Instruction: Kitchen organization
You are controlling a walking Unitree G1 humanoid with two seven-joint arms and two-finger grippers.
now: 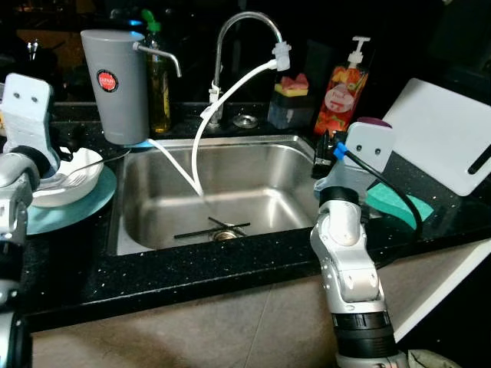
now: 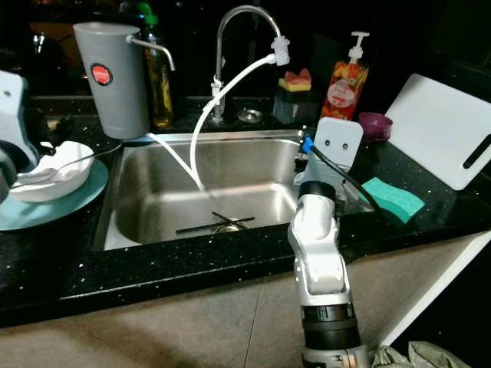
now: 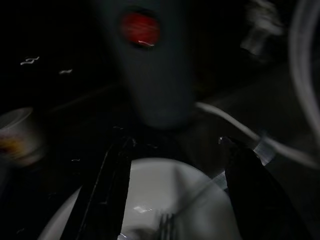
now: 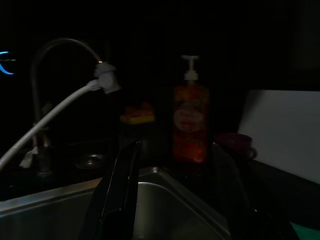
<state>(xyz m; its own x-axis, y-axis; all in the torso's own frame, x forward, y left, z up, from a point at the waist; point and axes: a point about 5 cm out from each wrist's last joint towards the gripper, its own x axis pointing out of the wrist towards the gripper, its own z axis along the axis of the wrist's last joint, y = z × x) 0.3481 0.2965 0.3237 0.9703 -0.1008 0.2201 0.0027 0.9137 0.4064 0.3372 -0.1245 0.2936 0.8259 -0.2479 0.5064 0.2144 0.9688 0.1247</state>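
A white bowl (image 1: 65,180) with a fork (image 1: 80,170) in it rests on a teal plate (image 1: 77,208) on the black counter, left of the sink (image 1: 284,142). My left gripper (image 3: 175,145) hovers just over this bowl (image 3: 170,195), open, one finger on each side of its far rim, with the fork's tines (image 3: 162,222) below. My right gripper (image 1: 321,157) is at the sink's right rim, open and holding nothing. Its fingers (image 4: 122,180) point toward the red soap bottle (image 4: 190,125).
A grey filter jug (image 1: 115,77) and an oil bottle (image 1: 159,77) stand behind the bowl. A faucet (image 1: 245,23) with a white hose (image 1: 203,130) feeds the sink. On the right lie a green sponge (image 1: 395,203), a white cutting board (image 1: 449,138) and a purple cup (image 2: 374,123).
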